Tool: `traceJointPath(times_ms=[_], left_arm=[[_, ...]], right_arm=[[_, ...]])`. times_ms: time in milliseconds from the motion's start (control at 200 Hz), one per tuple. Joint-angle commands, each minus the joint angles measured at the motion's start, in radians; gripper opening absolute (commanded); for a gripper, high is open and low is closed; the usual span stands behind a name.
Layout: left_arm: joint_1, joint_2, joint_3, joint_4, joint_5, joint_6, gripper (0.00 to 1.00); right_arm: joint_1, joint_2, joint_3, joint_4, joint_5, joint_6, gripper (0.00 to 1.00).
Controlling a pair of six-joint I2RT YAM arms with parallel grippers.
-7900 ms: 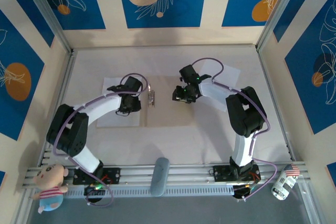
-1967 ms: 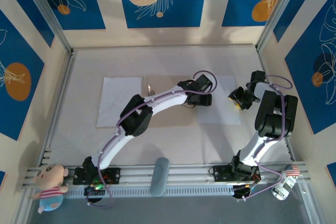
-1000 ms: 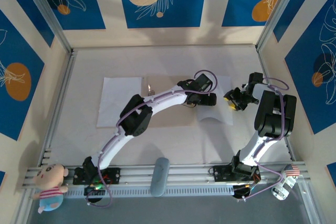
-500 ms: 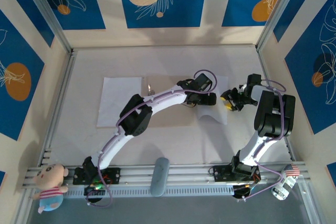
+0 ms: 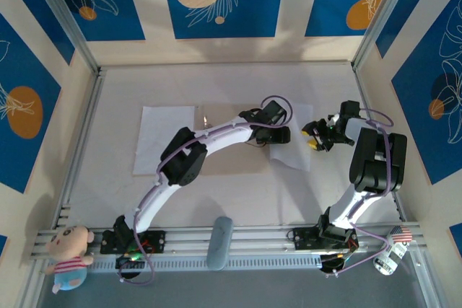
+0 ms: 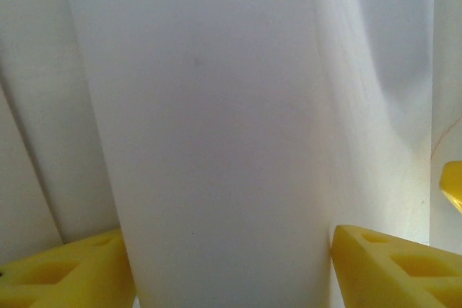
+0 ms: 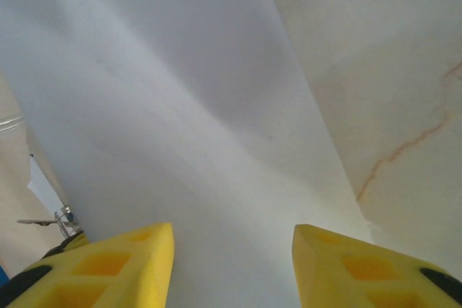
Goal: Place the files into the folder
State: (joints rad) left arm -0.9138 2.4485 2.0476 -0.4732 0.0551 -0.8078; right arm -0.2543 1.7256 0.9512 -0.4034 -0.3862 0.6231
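Your left gripper (image 6: 229,268): jaws part-way apart, a bowed hump of the right-hand sheet (image 5: 292,153) filling the gap and touching both jaws; cannot tell if it is pinched. Your right gripper (image 7: 232,265): jaws apart, clamped on nothing, over that sheet's right margin. Against two seconds ago, this sheet has narrowed and buckled, its right edge pushed toward mid-table. Count: two white sheets, the second sheet (image 5: 164,141) flat nearer the table's (image 5: 238,84) left edge; one folder (image 5: 231,158) between them, under your left arm.
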Motion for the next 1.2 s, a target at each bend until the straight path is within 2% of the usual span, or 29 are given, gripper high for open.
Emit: traceJointPath(times_ms=[0, 370, 630, 865, 1195], left_arm=[[0.010, -0.019, -0.049, 0.026, 0.051, -0.023, 0.65], [0.030, -0.089, -0.119, 0.106, 0.128, -0.050, 0.49], [0.056, -0.171, -0.190, 0.145, 0.182, -0.068, 0.44], [0.085, -0.235, -0.278, 0.194, 0.207, -0.088, 0.40], [0.133, -0.331, -0.386, 0.243, 0.253, -0.121, 0.37]], right_arm=[[0.010, -0.047, -0.015, -0.001, -0.056, 0.013, 0.49], [0.008, -0.166, -0.049, 0.024, -0.112, 0.028, 0.49], [0.000, -0.306, -0.109, 0.080, -0.166, 0.055, 0.51], [0.070, -0.452, -0.200, 0.182, -0.157, 0.130, 0.51], [0.089, -0.524, -0.233, 0.262, -0.252, 0.232, 0.52]])
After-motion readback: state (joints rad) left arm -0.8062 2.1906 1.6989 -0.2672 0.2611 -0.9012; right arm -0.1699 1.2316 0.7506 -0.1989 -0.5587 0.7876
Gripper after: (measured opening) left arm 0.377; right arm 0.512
